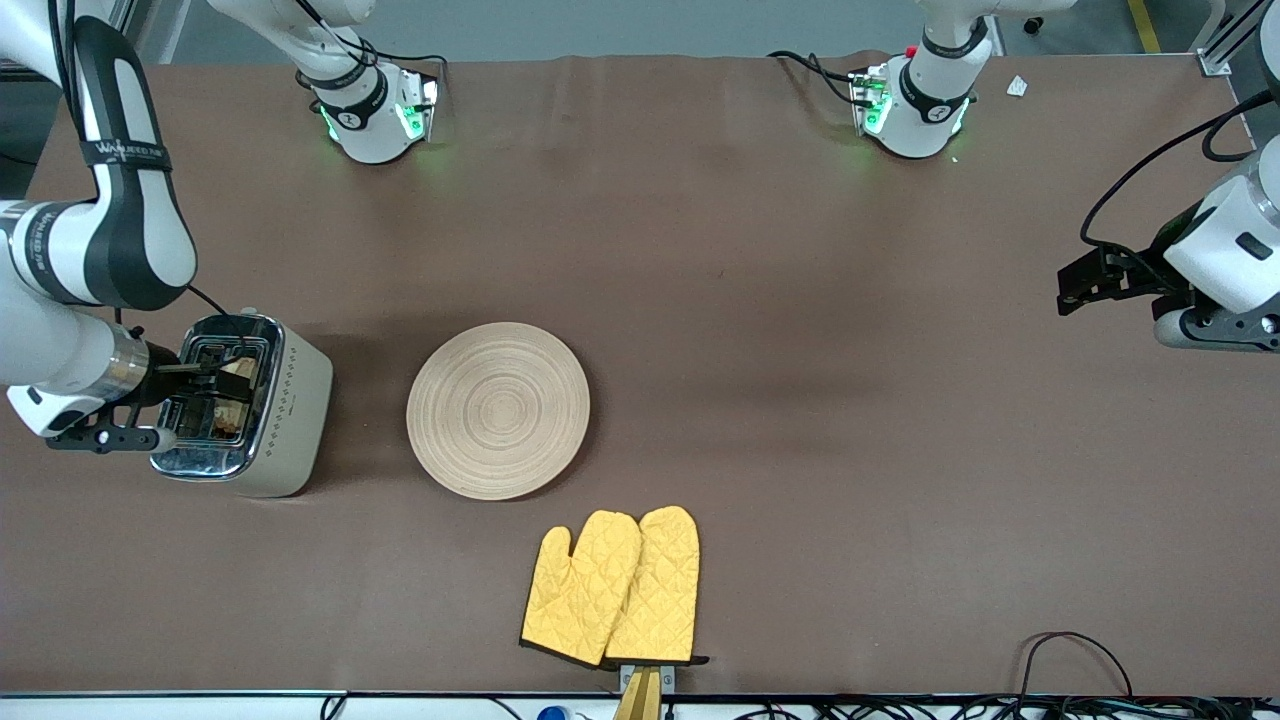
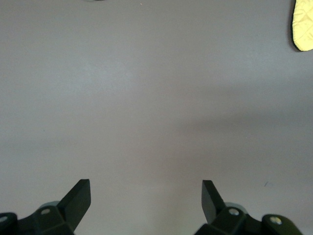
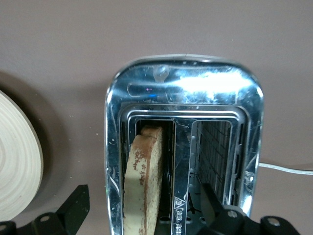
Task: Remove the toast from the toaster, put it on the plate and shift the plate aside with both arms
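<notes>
The toast [image 3: 143, 176] stands upright in the slot of a chrome-topped toaster [image 3: 186, 88] that lies nearer the plate, and it also shows as the toast [image 1: 236, 380] from the front. My right gripper [image 3: 144, 203] hangs open just over the toaster [image 1: 270, 440]; the slice sits between its fingers with nothing gripped. The round beige plate [image 1: 498, 409] lies bare beside the toaster, and the plate's rim [image 3: 19, 161] shows in the right wrist view. My left gripper [image 1: 1075, 290] waits open above bare table at the left arm's end, and the left gripper [image 2: 145, 198] holds nothing.
Two yellow quilted oven mitts [image 1: 615, 590] lie side by side nearer the front camera than the plate; one mitt's tip [image 2: 303, 24] shows in the left wrist view. A white cord [image 3: 288, 169] runs from the toaster. Brown table stretches between the plate and the left arm.
</notes>
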{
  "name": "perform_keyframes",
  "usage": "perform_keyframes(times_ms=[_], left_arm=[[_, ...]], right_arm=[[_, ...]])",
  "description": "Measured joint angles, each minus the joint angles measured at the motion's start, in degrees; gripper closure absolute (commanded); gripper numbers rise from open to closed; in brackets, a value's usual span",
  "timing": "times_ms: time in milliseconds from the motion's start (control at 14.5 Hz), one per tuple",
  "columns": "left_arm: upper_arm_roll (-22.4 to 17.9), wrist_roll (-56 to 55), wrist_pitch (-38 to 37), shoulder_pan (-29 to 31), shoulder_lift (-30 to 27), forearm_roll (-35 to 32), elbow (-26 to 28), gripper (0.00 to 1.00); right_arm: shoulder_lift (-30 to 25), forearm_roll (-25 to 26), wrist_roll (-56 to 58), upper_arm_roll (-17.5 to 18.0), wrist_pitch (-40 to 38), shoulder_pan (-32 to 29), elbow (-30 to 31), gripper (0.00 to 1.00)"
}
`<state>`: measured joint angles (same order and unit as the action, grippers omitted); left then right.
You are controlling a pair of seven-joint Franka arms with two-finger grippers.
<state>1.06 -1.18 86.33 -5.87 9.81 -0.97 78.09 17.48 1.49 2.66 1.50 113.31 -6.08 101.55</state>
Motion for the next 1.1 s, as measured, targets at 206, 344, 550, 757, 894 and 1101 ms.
perform_keyframes(times_ms=[206, 344, 550, 757, 894, 1101], left_arm=[[0.0, 0.0, 0.0, 0.1, 0.0, 0.0, 0.0, 0.00], [0.0, 0.0, 0.0, 0.1, 0.0, 0.0, 0.0, 0.00], [0.0, 0.0, 0.0, 0.1, 0.0, 0.0, 0.0, 0.00], [0.0, 0.0, 0.0, 0.1, 0.0, 0.0, 0.0, 0.00], [0.0, 0.0, 0.0, 0.1, 0.0, 0.0, 0.0, 0.00], [0.0, 0.0, 0.0, 0.1, 0.0, 0.0, 0.0, 0.00]], right_arm=[[0.3, 0.0, 0.0, 0.0, 0.0, 0.0, 0.9, 1.00], [0.3, 0.0, 0.0, 0.1, 0.0, 0.2, 1.0, 1.00], [0.3, 0.0, 0.0, 0.1, -0.1, 0.4, 1.0, 1.00], [0.0, 0.0, 0.3, 0.0, -0.5, 0.4, 0.5, 1.00], [-0.5, 0.0, 0.6, 0.0, -3.1, 0.4, -1.6, 1.00], [-2.8, 0.0, 0.6, 0.3, -10.6, 1.1, -7.1, 1.00]])
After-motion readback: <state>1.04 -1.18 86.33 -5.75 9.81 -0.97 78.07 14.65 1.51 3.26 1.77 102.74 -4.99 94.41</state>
